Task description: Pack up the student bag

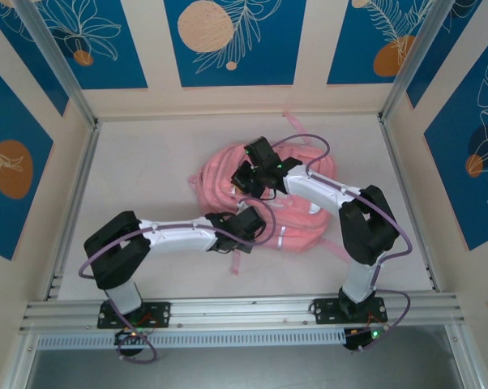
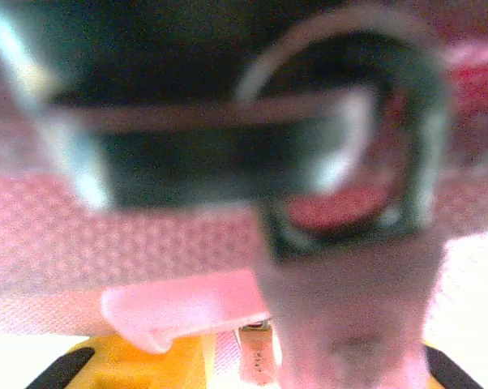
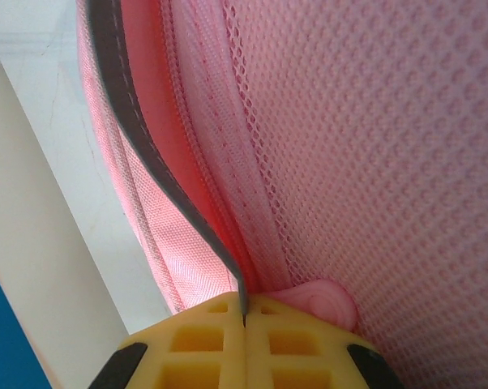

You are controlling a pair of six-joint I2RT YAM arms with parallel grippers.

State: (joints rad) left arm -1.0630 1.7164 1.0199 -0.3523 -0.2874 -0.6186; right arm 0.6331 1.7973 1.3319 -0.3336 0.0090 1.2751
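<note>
The left gripper [image 1: 246,224] lies low at the near-left edge of the student bag [image 1: 218,177], its arm stretched flat across the table [image 1: 147,162] from the left base. From above, its black body hides the fingers, so their spread cannot be told there. The left wrist camera adds a very close, blurred look. The yellow left pads [image 2: 139,365] sit at the bottom edge, with a band of pink webbing [image 2: 106,235] across the middle and a pale pink tab [image 2: 187,304] just above the pads. A dark ring-shaped buckle [image 2: 418,138] hangs to the right, and a strap [image 2: 349,324] runs down from it between the pad corners. Whether the pads grip that strap is too blurred to tell.

The bag lies slumped in the middle of the table, with a loose strap end [image 1: 236,261] trailing toward the near rail [image 1: 244,308].

The right gripper [image 3: 244,312] reaches over the bag from the right and sits on its far part. Its wrist camera gives what the overhead cannot. The yellow right pads [image 3: 195,340] are pressed together, pinching a thin grey strip [image 3: 147,154] of the bag in the seam between them. Beside the strip are a zip line [image 3: 199,154] and pink mesh [image 3: 390,162].
</note>
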